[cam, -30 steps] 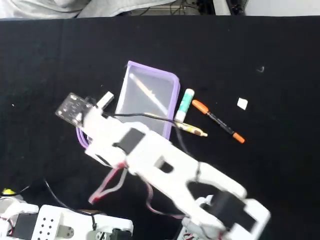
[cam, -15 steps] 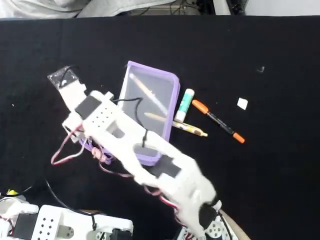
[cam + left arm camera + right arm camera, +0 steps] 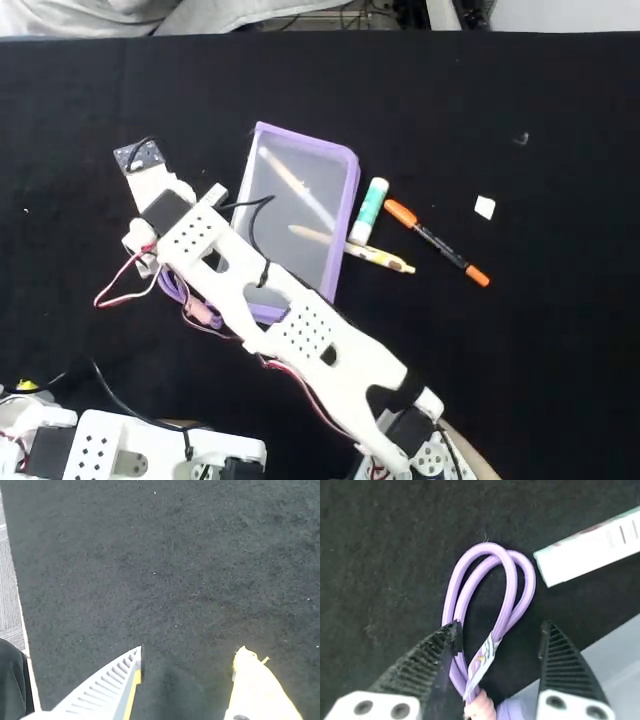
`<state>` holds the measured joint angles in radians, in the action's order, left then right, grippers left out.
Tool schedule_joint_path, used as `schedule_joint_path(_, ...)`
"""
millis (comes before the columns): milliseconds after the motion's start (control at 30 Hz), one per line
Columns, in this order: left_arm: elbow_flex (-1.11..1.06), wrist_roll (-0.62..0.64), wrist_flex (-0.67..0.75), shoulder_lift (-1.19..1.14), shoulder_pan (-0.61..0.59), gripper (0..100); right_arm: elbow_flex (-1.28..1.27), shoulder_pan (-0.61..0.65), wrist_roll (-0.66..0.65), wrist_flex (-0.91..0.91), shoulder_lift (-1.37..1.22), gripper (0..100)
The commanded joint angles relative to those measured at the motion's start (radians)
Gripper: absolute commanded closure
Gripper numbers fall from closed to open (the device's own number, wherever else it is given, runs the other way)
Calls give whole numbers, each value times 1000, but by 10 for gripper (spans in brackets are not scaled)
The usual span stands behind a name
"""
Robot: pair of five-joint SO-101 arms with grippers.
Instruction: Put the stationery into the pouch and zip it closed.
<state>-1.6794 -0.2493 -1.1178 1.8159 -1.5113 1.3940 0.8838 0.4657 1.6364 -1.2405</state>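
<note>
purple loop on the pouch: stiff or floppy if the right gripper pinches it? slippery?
Probably floppy: the purple loop is thin doubled cord lying slack on the table. Pulling it would likely drag the pouch along, since the two are joined. The round strands might slip, though the right gripper, open over the loop, has ribbed fingers.

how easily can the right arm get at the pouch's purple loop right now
Likely yes, easily: the right gripper hangs open right over the purple loop, which lies bare on the black table. The white box lies off to one side, not in the way.
</note>
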Motion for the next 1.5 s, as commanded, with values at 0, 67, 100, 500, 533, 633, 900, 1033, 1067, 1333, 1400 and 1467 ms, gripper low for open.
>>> schedule_joint_path(0, -19, -6, -3, 8, -4, 712, 180, -18, 11, 23, -47, 747)
schedule_joint_path(67, -19, -8, -5, 8, -4, 712, 231, -18, 11, 23, -93, 747)
schedule_joint_path(100, -19, -8, -6, 8, -4, 712, 246, -18, 11, 21, -113, 747)
schedule_joint_path(500, -19, -9, -8, 8, -4, 712, 275, -66, -44, 25, -120, 967)
schedule_joint_path(533, -19, -9, -8, 8, -4, 712, 277, -75, -64, 25, -120, 972)
schedule_joint_path(633, -19, -9, -8, 8, -4, 712, 278, -98, -98, 25, -111, 987)
schedule_joint_path(900, -19, -9, -8, 8, -1, 712, 278, -117, -250, 114, 45, 988)
schedule_joint_path(1033, -19, -8, -8, 8, -1, 712, 268, -118, -345, 129, 156, 988)
schedule_joint_path(1067, -19, -8, -8, 8, -1, 712, 268, -118, -367, 129, 180, 988)
schedule_joint_path(1333, -19, -12, -35, 8, 96, 712, 266, -118, -479, 129, 369, 988)
schedule_joint_path(1400, -19, -12, -38, 8, 114, 712, 266, -118, -516, 129, 418, 988)
schedule_joint_path(1467, -19, -32, -43, 8, 128, 712, 266, -118, -560, 129, 470, 988)
